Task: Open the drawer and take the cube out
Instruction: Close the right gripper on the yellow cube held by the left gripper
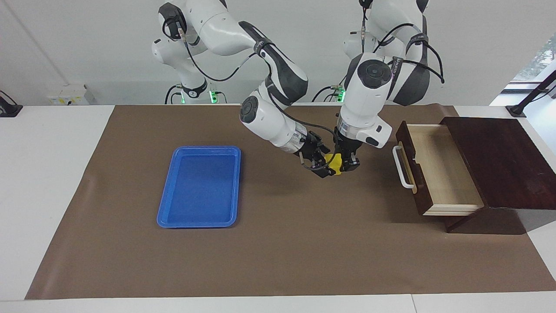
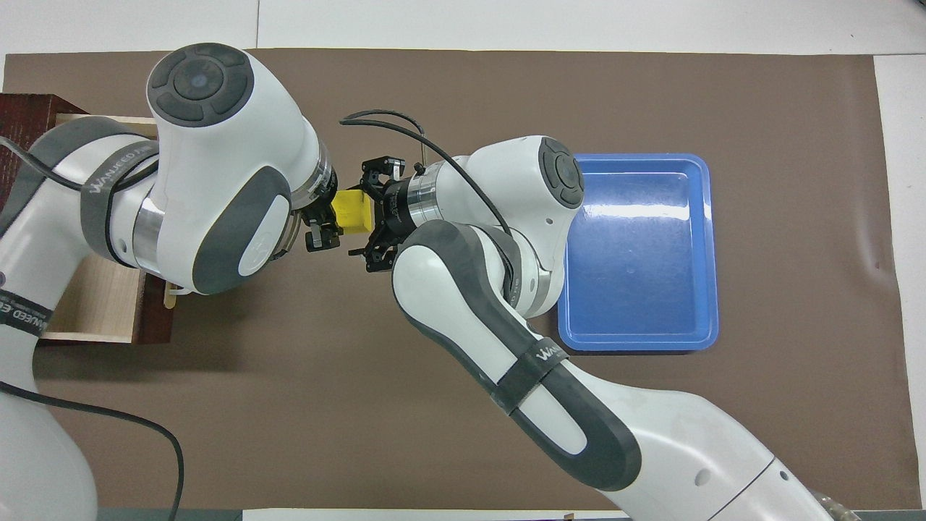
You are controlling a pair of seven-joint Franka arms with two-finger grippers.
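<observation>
The yellow cube (image 1: 334, 164) (image 2: 352, 210) hangs in the air over the brown mat, between the drawer and the blue tray. My left gripper (image 1: 346, 164) (image 2: 323, 221) points down from above and is shut on it. My right gripper (image 1: 323, 167) (image 2: 370, 213) comes in sideways from the tray's end and sits right against the cube's other face. The drawer (image 1: 443, 174) (image 2: 94, 304) stands pulled out of its dark wooden box (image 1: 499, 161). Its white handle (image 1: 402, 167) faces the grippers and its pale inside shows bare.
A flat blue tray (image 1: 197, 225) (image 2: 636, 346) lies on the mat toward the right arm's end of the table. The brown mat (image 1: 282, 252) covers most of the tabletop, and white table shows around its edges.
</observation>
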